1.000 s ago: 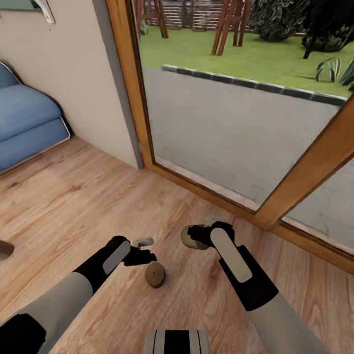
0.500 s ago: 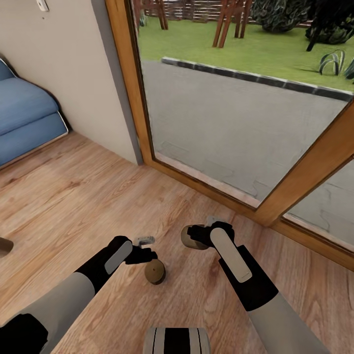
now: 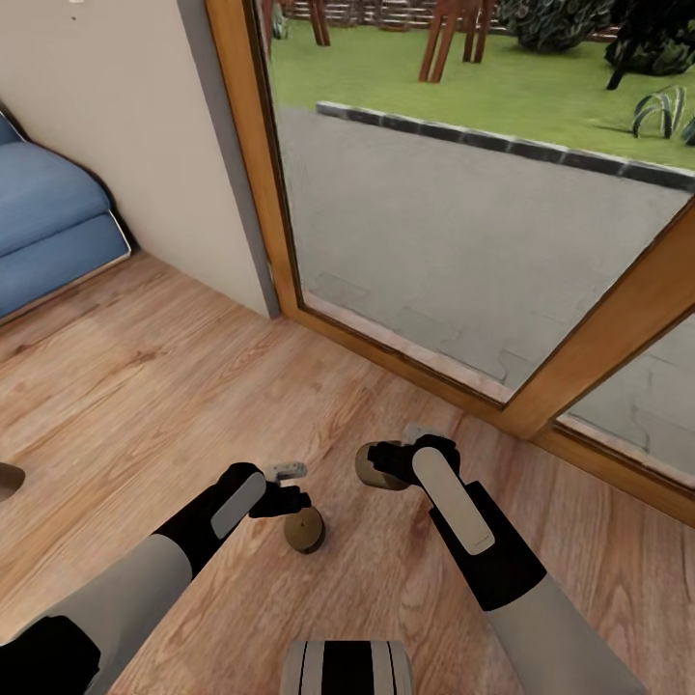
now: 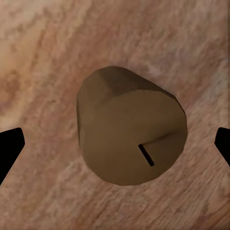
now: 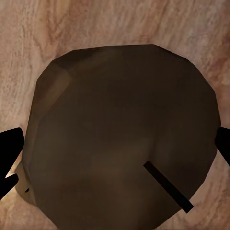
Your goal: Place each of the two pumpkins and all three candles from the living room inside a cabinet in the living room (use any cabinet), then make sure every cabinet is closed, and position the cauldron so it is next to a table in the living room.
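Wood plank floor (image 3: 174,386) under both arms, beside a wood-framed glass door (image 3: 463,232) and a blue sofa (image 3: 43,232).

Left pincer (image 3: 292,501): pointing down over a candle (image 3: 305,530) that stands on the floor. In the left wrist view the candle (image 4: 130,128) sits centred between the two dark fingertips (image 4: 9,149), with floor showing on both sides of it. Jaws spread wide, no contact, nothing held.

Right pincer (image 3: 378,461): second candle (image 3: 371,467) sits right at its tip, partly hidden by the black fingers in the head view. In the right wrist view that candle (image 5: 120,139) is very close, wick slot visible, spanning almost the whole gap between the fingertips (image 5: 10,152) at the edges. Jaws look closed onto its sides; actual contact is hard to confirm. Whether it's lifted off the floor or resting on it, cannot tell.

The two candles are near each other, not touching; the right one lies closer to the door frame.
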